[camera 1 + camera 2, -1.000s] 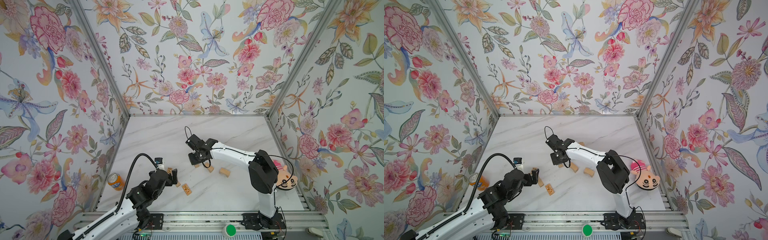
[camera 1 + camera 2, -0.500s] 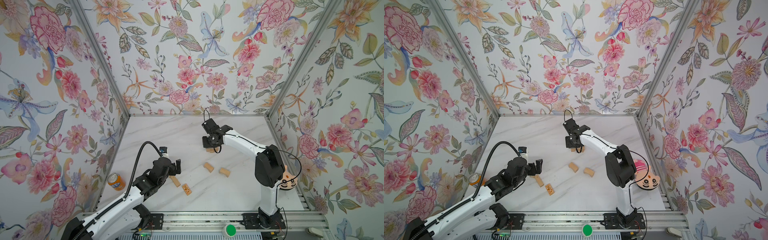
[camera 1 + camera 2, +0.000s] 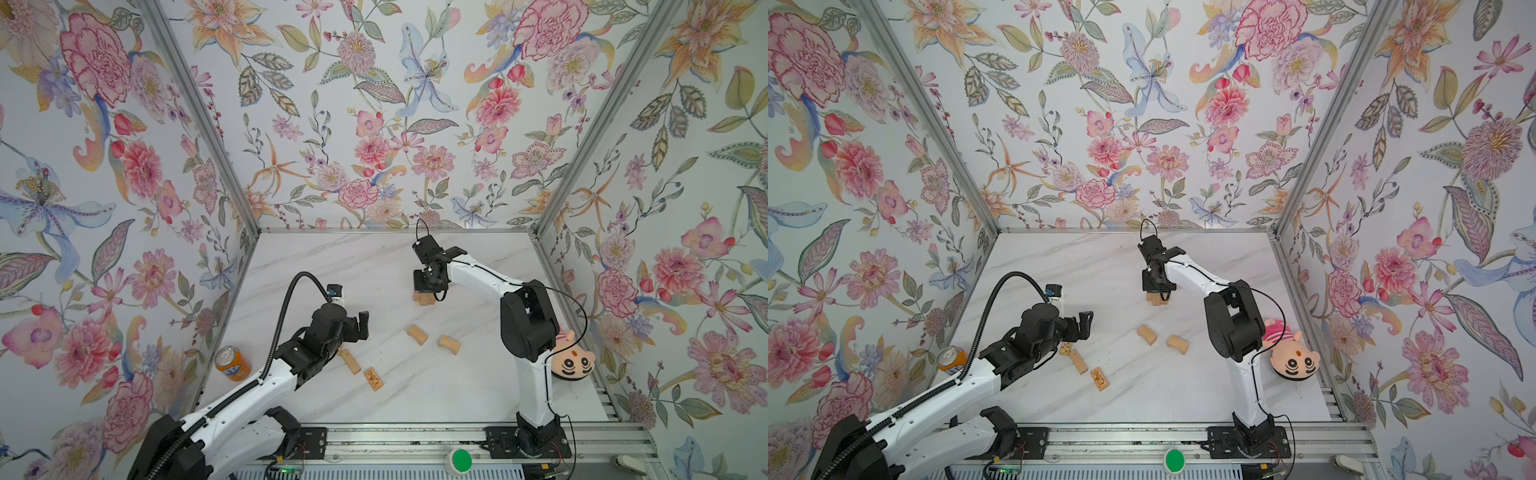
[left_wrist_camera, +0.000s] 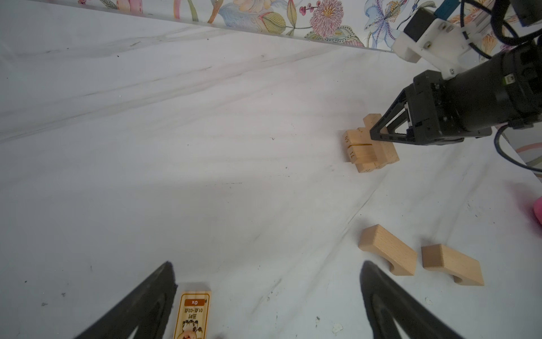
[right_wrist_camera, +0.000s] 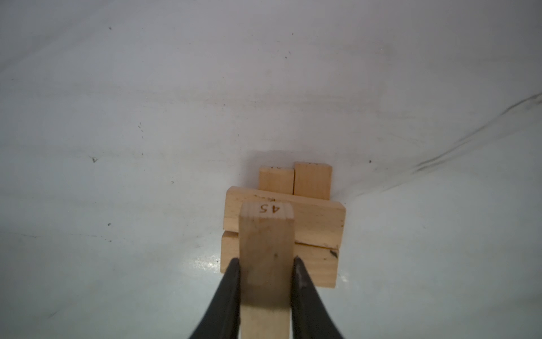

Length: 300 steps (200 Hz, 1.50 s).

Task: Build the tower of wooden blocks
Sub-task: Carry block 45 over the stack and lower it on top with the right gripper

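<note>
The tower (image 3: pixel 424 299) (image 3: pixel 1156 300) is a low stack of two crossed layers of tan wood blocks at the middle back of the table. My right gripper (image 3: pixel 430 286) (image 5: pixel 266 261) hangs right over it, shut on a plain wood block marked 45 (image 5: pixel 267 234). That block lies crosswise over the top layer (image 5: pixel 316 220); whether it touches, I cannot tell. My left gripper (image 3: pixel 355 330) (image 4: pixel 267 265) stands open and holds nothing, low over the front left. A printed block (image 4: pixel 192 314) lies beside one of its fingers (image 4: pixel 158 290).
Two notched blocks (image 3: pixel 417 334) (image 3: pixel 449 345) lie between the arms. A plain block (image 3: pixel 350 362) and a printed one (image 3: pixel 374 379) lie at the front left. An orange can (image 3: pixel 232 365) stands by the left wall. A plush doll (image 3: pixel 571 361) lies beside the right arm's base.
My right gripper has carried its block to the right and a little toward the back, ending over the tower. My left gripper has moved back and right, away from the front-left blocks.
</note>
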Available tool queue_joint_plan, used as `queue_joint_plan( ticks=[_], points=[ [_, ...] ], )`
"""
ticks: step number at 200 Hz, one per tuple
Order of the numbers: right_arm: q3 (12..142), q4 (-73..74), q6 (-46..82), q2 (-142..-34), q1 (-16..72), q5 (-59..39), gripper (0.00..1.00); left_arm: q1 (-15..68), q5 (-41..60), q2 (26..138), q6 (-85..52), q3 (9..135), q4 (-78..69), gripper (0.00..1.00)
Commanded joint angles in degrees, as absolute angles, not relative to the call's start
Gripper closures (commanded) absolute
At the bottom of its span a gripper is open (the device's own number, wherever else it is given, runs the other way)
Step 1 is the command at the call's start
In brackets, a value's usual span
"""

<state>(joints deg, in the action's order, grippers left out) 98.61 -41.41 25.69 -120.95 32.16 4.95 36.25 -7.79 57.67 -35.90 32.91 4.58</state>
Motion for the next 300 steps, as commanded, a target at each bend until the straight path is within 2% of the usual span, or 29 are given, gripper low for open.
queue_joint_plan(
  ticks=[1, 300],
  points=[
    [100.28, -42.62, 24.84, -121.85, 31.99, 4.71, 0.75, 35.29, -6.69, 58.29, -34.56, 34.28, 3.33, 0.01],
    [102.17, -42.71, 24.97, -125.55, 30.81, 1.79, 0.72, 33.06, -5.03, 57.59, -34.11, 32.49, 2.64, 0.01]
  ],
)
